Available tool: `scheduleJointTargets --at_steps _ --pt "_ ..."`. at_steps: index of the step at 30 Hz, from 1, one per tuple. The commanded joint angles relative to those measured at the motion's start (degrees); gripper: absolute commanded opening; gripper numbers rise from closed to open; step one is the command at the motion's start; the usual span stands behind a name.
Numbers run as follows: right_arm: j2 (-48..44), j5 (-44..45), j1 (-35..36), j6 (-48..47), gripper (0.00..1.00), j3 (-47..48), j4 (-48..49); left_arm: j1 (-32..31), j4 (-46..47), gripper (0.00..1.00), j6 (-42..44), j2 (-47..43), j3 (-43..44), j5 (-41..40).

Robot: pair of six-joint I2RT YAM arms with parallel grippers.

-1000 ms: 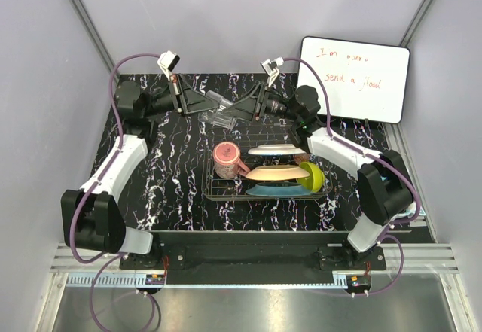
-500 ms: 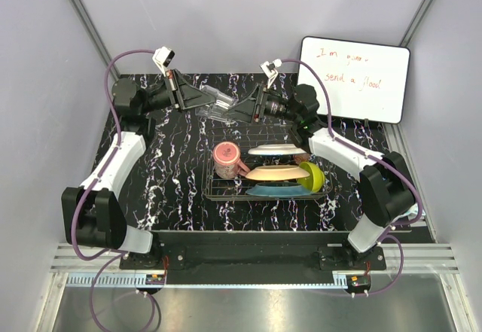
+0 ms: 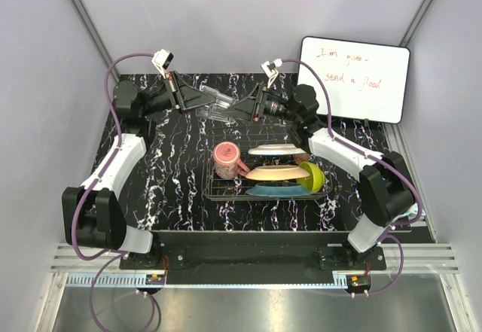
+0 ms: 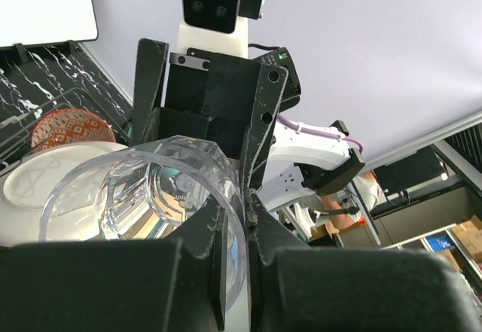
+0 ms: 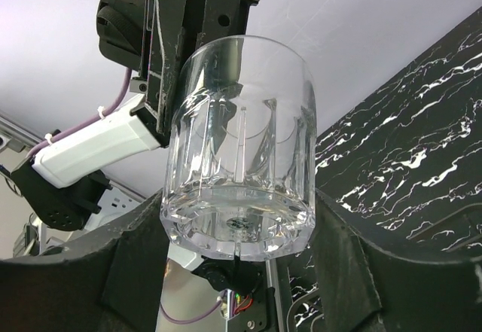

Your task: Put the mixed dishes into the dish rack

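The clear glass (image 3: 217,107) hangs on its side in the air over the back of the table, between both grippers. My left gripper (image 3: 202,105) is shut on its rim; in the left wrist view the glass (image 4: 143,189) wall is pinched at the left gripper (image 4: 239,204). My right gripper (image 3: 235,112) is closing on the other end: its fingers are on both sides of the glass (image 5: 241,144) base at the right gripper (image 5: 239,226). The dish rack (image 3: 215,193) holds the pink mug (image 3: 226,159), white plate (image 3: 273,150), peach plate (image 3: 275,172), teal plate (image 3: 271,190), lime-green bowl (image 3: 314,175) and red-white patterned bowl (image 4: 71,127).
A whiteboard (image 3: 354,80) with red writing leans at the back right, just behind the right arm. The black marbled table (image 3: 169,174) lies under everything. Grey walls close in the back and both sides.
The left gripper and the glass have shifted slightly. The right gripper has hardly moved and stays at the glass base.
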Motion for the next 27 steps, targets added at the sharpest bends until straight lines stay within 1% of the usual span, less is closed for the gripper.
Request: scheduleJointTargets --at_steps 1,2,3,4,5,6,7,8,9,10,11,12,13,14,15,16,17,18,19,20,21,22,23,24,26,27 --pt "-2.38 2.34 0.0 0.85 0.56 1.58 2.55 -0.11 3.55 0.0 1.13 -2.9 -2.2 -0.73" --pt "-3.16 2.34 0.0 0.41 0.49 1.67 1.85 -0.11 2.85 0.0 2.09 -3.16 -2.64 -0.56" --pt "-3.61 2.43 0.0 -0.99 0.39 1.85 -1.11 0.07 1.8 0.0 2.62 -3.25 -3.0 -0.47" --pt "-4.22 2.69 0.0 -1.96 0.2 2.46 -3.32 0.16 1.09 0.0 3.24 -3.69 -3.61 -0.03" --pt "-5.62 3.04 -0.08 -3.18 0.09 2.9 -5.95 0.33 0.47 0.0 4.11 -3.95 -4.05 0.15" --pt "-6.5 4.0 0.0 -6.07 0.01 3.25 -11.72 0.68 0.12 0.0 4.38 -4.13 -4.4 0.23" --pt "-7.29 4.36 0.0 -7.49 0.0 3.69 -14.13 0.77 0.2 0.0 4.65 -4.31 -4.84 0.58" --pt "-8.87 4.71 0.0 -9.68 0.0 3.69 -16.15 0.86 -0.06 0.03 5.26 -4.39 -5.19 0.93" --pt "-9.84 5.32 0.0 -11.18 0.0 3.78 -20.52 1.21 -1.02 0.07 5.87 -4.31 -5.28 1.2" --pt "-10.72 5.76 0.0 -12.85 0.0 4.56 -23.44 1.39 -1.63 0.21 6.49 -4.22 -5.02 2.42" --pt "-11.86 6.03 0.09 -16.0 0.0 5.44 -26.95 1.65 -2.51 0.3 8.58 -4.31 -4.85 3.3" --pt "-12.22 6.2 0.0 -18.03 0.0 6.5 -35.16 2.43 -6.44 0.41 10.61 -4.31 -4.5 4.09" --pt "-12.4 6.64 0.0 -20.14 0.0 9.64 -40.2 3.05 -10.48 0.51 13.41 -4.57 -3.1 5.15" --pt "-12.23 6.91 0.0 -23.99 0.0 11.58 -46.08 3.75 -15.3 0.67 21.44 -4.92 -2.13 5.24" --pt "-12.05 7.26 0.0 -25.77 0.0 13.43 -56.15 5.15 -27.01 0.71 26.83 -5.18 -0.9 5.16" --pt "-11.79 7.96 0.09 -27.61 0.0 16.76 -60.51 5.51 -33.31 0.73 32.37 -5.71 2.07 4.29" --pt "-11.26 8.23 0.27 -30.5 0.0 18.44 -64.65 5.52 -39.02 0.8 42.34 -5.71 3.66 3.67" --pt "-11.0 8.84 0.44 -31.92 0.0 19.85 -72.52 7.69 -48.31 0.83 46.44 -5.63 5.16 3.23" --pt "-10.56 11.11 0.79 -33.76 0.0 23.52 -76.86 8.06 -51.88 0.89 50.14 -5.28 7.35 1.83" --pt "-8.38 12.87 2.62 -37.87 0.0 26.17 -81.78 8.5 -54.7 0.9 54.88 -5.01 8.07 1.12" --pt "-6.79 18.45 3.86 -39.91 0.0 29.15 -92.35 9.64 -57.34 0.92 56.14 -4.84 8.42 0.68" --pt "-5.04 22.08 5.87 -41.94 0.0 35.45 -97.42 10.17 -57.97 0.93 56.85 -4.57 8.43 0.5" --pt "-1.8 25.68 9.63 -45.09 0.0 38.21 -101.73 10.87 -58.41 0.94 57.99 -4.48 8.25 0.32" --pt "-0.46 31.98 11.85 -46.16 0.0 42.32 -108.3 11.92 -58.77 0.95 58.35 -4.48 8.08 -0.11" --pt "2.0 35.29 15.89 -47.14 0.0 44.73 -111.87 12.63 -59.29 0.95 60.62 -4.75 7.55 -0.64" --pt "2.36 35.91 16.61 -46.97 0.0 45.96 -113.45 13.16 -59.99 0.95 61.42 -4.92 7.55 -1.08"
